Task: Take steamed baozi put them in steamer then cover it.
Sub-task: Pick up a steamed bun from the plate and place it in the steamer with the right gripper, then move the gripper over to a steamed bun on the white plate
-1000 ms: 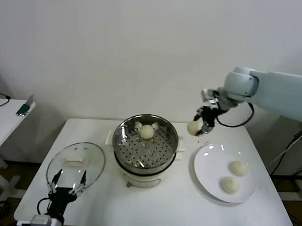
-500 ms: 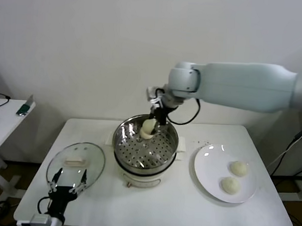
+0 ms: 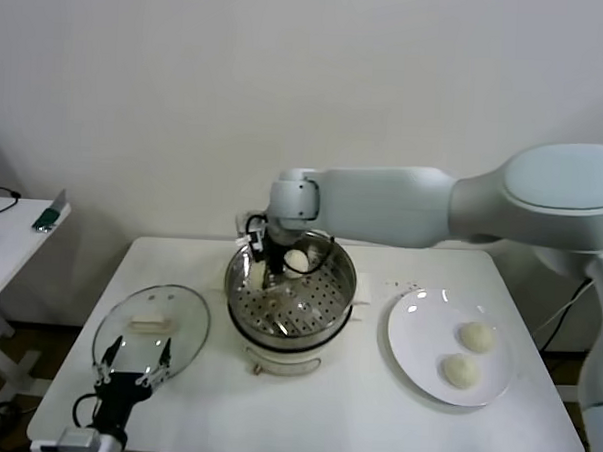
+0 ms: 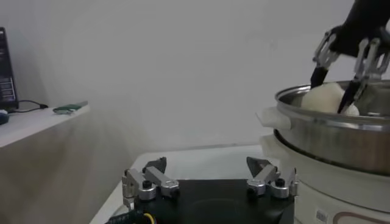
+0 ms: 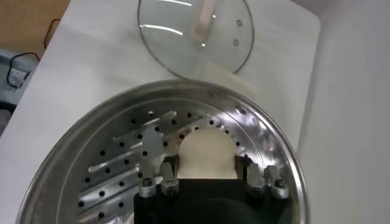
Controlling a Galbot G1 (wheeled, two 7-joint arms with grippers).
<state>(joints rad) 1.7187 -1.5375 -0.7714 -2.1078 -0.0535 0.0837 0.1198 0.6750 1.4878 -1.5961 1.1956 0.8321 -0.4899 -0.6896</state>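
The steel steamer [image 3: 342, 298] stands mid-table with one baozi [image 3: 297, 259] at the back of its perforated tray [image 5: 122, 158]. My right gripper [image 3: 265, 272] reaches down into the pot's left side and is shut on a second baozi [image 5: 207, 153], low over the tray. The left wrist view shows that baozi [image 4: 329, 97] at rim height. Two more baozi [image 3: 476, 337] [image 3: 460, 370] lie on the white plate [image 3: 417, 341]. The glass cover [image 3: 152, 328] lies flat at the table's left. My left gripper [image 3: 133, 371] is open and empty at the cover's near edge.
A side table [image 3: 11, 238] with a small green item [image 3: 50, 215] stands at far left. A few crumbs [image 3: 404, 286] lie between steamer and plate. My long right arm [image 3: 412, 206] spans above the table's back right.
My right arm has swung left from above the plate to the steamer and lowered the baozi into the pot's left side. The left arm has not moved.
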